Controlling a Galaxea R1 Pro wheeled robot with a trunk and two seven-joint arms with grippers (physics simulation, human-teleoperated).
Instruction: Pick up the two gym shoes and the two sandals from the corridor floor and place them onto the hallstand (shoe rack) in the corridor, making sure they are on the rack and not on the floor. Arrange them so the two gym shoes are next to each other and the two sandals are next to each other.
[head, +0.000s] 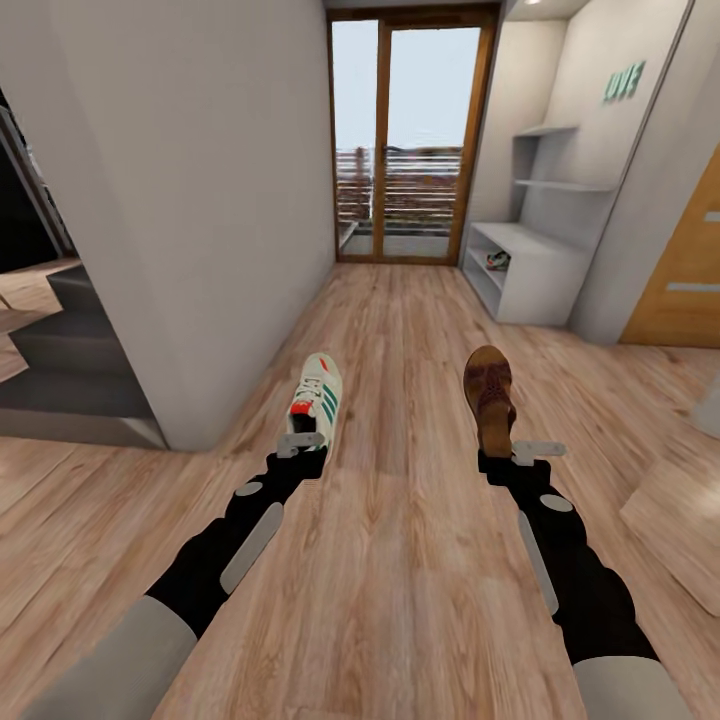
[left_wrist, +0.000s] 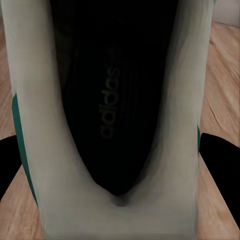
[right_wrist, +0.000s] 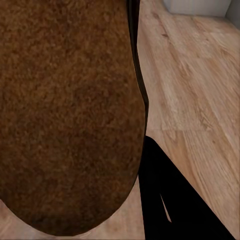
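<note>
Left claw (head: 303, 447) gripping gym shoe (head: 317, 397) by heel; right claw (head: 508, 455) gripping sandal (head: 490, 396), both carried above corridor floor (head: 400, 560). Hallstand (head: 535, 270) far right, another gym shoe (head: 497, 261) on its shelf.

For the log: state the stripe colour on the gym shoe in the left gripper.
Green stripes on the cream-white gym shoe, best in the head view.

Both arms reach forward side by side, well apart and roughly parallel. The left claw (head: 303, 442) is clamped on a gym shoe (head: 317, 397) by its heel — the right claw (head: 512, 452) likewise grips a sandal (head: 490, 395).
</note>
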